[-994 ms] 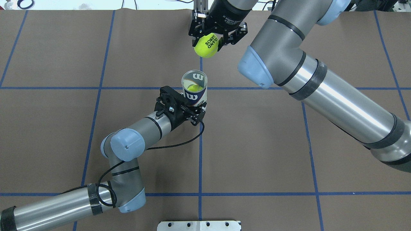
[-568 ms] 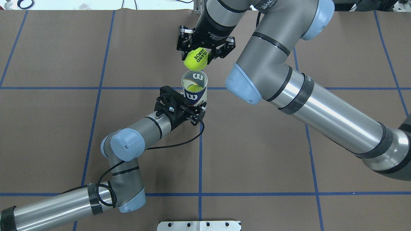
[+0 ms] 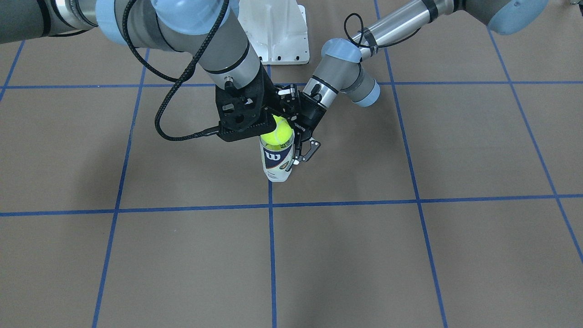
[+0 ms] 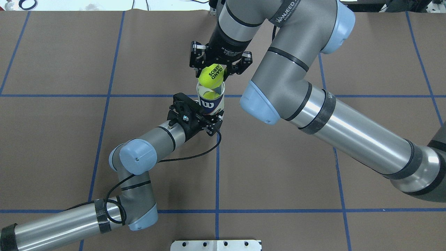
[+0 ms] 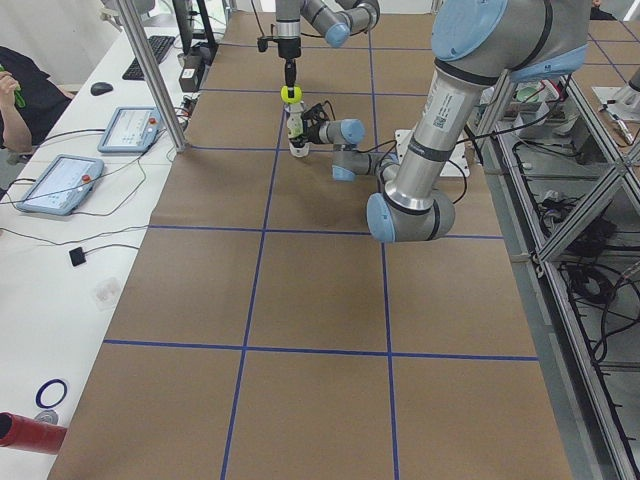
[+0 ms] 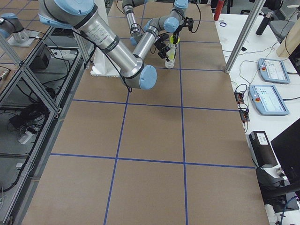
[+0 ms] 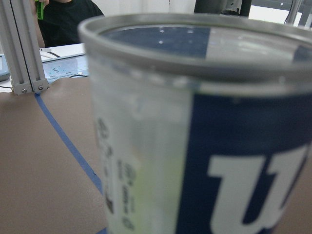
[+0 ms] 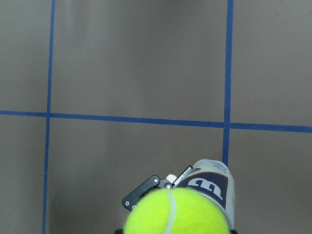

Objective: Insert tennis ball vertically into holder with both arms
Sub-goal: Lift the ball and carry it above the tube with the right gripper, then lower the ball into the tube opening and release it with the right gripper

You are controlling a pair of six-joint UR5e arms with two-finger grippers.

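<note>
Overhanging holder (image 4: 210, 104): ball (image 4: 210, 77) in right gripper (image 4: 213, 70)

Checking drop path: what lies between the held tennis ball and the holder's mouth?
Nothing: overhead exterior view shows the tennis ball overlapping the rim of the holder.

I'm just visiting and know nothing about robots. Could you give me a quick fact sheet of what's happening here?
left gripper: shut on the holder, which stands upright on the table
right gripper: shut on the tennis ball
ball position: right over the holder's open mouth, not yet inside
inside holder: second ball, lower down
likely next: lower and release
</note>
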